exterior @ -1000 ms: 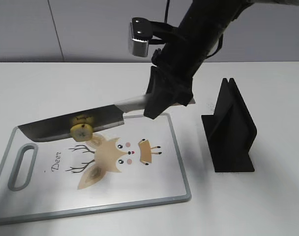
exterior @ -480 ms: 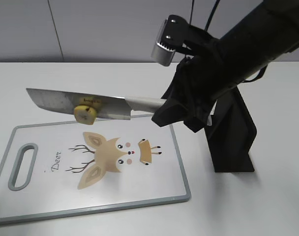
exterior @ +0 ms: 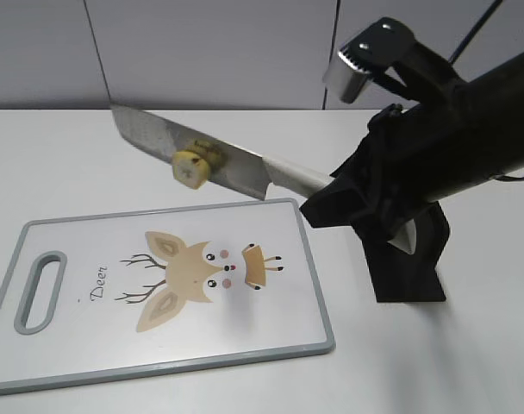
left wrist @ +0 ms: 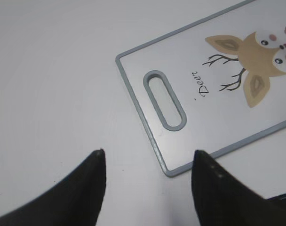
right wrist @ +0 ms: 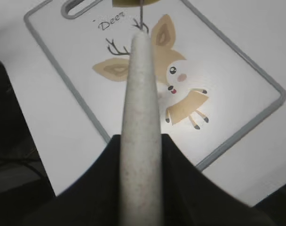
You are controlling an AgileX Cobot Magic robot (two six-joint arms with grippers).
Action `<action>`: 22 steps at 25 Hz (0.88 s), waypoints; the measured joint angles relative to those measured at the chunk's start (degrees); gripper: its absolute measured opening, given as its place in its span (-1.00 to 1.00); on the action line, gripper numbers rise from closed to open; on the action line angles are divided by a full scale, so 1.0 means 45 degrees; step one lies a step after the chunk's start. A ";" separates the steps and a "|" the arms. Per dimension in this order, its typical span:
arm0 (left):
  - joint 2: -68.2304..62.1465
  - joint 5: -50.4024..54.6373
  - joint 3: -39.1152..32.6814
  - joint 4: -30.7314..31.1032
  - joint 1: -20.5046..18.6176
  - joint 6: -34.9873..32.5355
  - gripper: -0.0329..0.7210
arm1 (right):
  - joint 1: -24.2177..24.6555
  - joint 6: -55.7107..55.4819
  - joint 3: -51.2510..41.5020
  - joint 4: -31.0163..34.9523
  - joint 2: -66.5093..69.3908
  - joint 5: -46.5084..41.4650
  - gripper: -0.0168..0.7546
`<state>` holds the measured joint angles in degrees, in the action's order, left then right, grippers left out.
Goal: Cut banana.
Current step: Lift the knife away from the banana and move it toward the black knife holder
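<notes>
the knife [exterior: 202, 159] is gripped by its handle in the closed right gripper [exterior: 352, 203] and held above the cutting board [exterior: 279, 328]. a banana slice [exterior: 190, 166] clings to the blade and could be flung onto the table [exterior: 55, 155]. the left gripper [left wrist: 147, 174] is held open, empty.

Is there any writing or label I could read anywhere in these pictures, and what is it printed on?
"Deer": in slanted script on the cutting board, beside the cartoon deer, near the handle slot.
There is also a small dark mark on the knife blade, too blurred to read for sure. No other words, numbers or brand marks can be seen on the black stand or the table.
</notes>
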<state>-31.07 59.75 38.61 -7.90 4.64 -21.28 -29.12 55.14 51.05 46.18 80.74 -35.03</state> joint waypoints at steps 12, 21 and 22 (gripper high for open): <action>0.4500 0.2130 0.0000 0.0484 0.0000 0.0753 0.49 | 0.0000 -0.4947 -0.2131 -0.1275 -0.3018 0.1995 -0.52; 0.6751 0.2260 -0.0432 0.0876 0.0000 0.1617 0.49 | 0.0000 -1.2048 -0.2180 -0.7248 -0.4733 0.1479 -0.52; 0.6870 0.2276 -0.0608 0.0845 0.0000 0.1617 0.49 | 0.0000 -1.2772 -0.2180 -0.7859 -0.4908 0.1308 -0.52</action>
<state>-0.16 69.99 35.88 -4.10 4.64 -14.01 -29.12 -2.34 41.24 10.81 58.65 -29.14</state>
